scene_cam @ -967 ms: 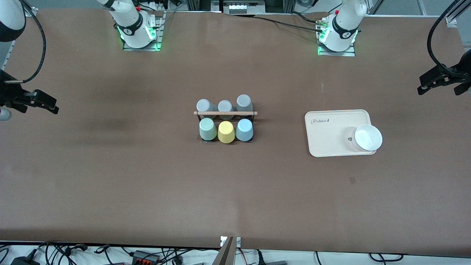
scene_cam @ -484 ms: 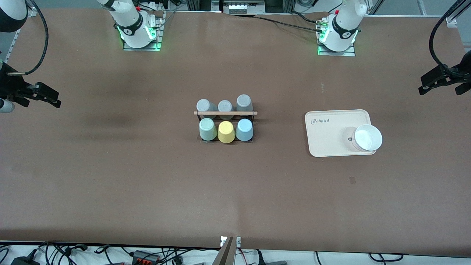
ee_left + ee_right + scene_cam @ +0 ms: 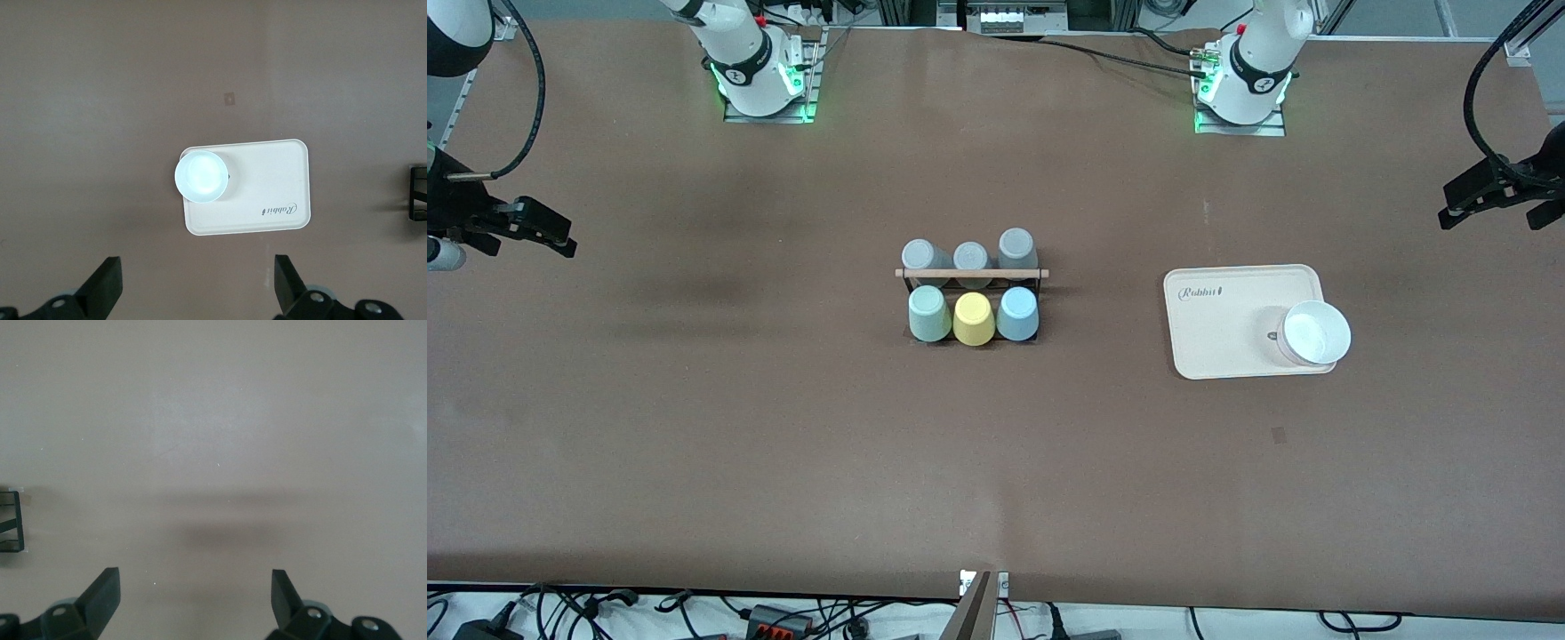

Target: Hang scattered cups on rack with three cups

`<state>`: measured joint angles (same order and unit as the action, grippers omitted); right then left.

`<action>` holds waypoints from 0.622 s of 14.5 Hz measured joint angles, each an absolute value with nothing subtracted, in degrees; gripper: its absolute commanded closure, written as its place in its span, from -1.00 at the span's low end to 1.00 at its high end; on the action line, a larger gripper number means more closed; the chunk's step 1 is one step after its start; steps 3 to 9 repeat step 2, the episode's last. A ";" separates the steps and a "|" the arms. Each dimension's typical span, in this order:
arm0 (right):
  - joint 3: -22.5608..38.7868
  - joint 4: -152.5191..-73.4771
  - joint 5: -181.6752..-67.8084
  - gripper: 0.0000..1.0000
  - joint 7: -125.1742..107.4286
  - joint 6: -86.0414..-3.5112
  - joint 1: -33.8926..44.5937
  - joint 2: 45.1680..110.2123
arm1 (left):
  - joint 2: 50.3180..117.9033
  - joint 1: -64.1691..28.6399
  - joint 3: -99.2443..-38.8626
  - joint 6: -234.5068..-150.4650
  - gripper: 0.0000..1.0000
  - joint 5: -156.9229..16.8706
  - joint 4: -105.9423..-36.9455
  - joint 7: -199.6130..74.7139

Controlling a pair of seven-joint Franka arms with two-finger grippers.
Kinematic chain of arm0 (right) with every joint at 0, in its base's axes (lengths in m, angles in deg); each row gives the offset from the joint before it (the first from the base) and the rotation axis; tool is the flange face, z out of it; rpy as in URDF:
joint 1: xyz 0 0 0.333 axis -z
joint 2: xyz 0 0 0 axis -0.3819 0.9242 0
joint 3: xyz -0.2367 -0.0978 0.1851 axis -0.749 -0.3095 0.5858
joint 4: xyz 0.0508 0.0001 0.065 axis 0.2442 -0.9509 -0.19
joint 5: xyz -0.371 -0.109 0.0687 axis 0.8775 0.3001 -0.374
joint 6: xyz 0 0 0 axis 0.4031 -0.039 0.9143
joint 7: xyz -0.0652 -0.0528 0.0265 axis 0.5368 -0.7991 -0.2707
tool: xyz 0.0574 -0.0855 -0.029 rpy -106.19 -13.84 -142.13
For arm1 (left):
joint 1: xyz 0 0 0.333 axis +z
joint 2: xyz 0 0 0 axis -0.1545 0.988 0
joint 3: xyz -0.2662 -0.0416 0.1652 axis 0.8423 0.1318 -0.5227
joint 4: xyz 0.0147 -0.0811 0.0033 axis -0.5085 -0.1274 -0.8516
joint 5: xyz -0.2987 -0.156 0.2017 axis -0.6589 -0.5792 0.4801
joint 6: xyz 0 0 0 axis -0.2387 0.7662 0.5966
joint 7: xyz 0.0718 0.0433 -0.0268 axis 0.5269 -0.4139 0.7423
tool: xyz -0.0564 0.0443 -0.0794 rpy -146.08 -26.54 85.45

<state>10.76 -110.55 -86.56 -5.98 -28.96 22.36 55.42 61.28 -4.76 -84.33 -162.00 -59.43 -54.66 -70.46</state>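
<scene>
The black wire rack (image 3: 971,273) with its wooden rod stands mid-table. The mint green cup (image 3: 928,313) and the light blue cup (image 3: 1016,313) sit upside down on its pegs in the row nearer the camera, with the yellow cup (image 3: 973,318) between them. My right gripper (image 3: 562,238) is open and empty over bare table at the right arm's end; it also shows in the right wrist view (image 3: 193,600). My left gripper (image 3: 1449,203) is open and empty over bare table at the left arm's end; it also shows in the left wrist view (image 3: 198,293).
Three grey cups (image 3: 971,256) fill the rack's row farther from the camera. A beige tray (image 3: 1227,311) lies toward the left arm's end, with a white bowl (image 3: 1314,332) on its corner. The left wrist view shows the tray (image 3: 280,180) and the bowl (image 3: 200,175).
My right gripper has drifted a little toward the robots' side of the table. My left gripper has stayed in place. The cups and rack have not moved.
</scene>
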 measured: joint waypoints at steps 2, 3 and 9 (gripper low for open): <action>10.76 -110.55 -86.56 -1.00 -5.98 -28.93 22.36 55.28 | 61.28 -4.76 -84.33 -162.00 -1.00 -59.43 -54.66 -70.46; 10.76 -110.55 -86.56 -1.00 -5.98 -28.93 22.36 55.28 | 61.28 -4.76 -84.33 -162.00 -1.00 -59.43 -54.66 -70.46; 10.76 -110.55 -86.56 -1.00 -5.98 -28.93 22.36 55.28 | 61.28 -4.76 -84.33 -162.00 -1.00 -59.43 -54.66 -70.46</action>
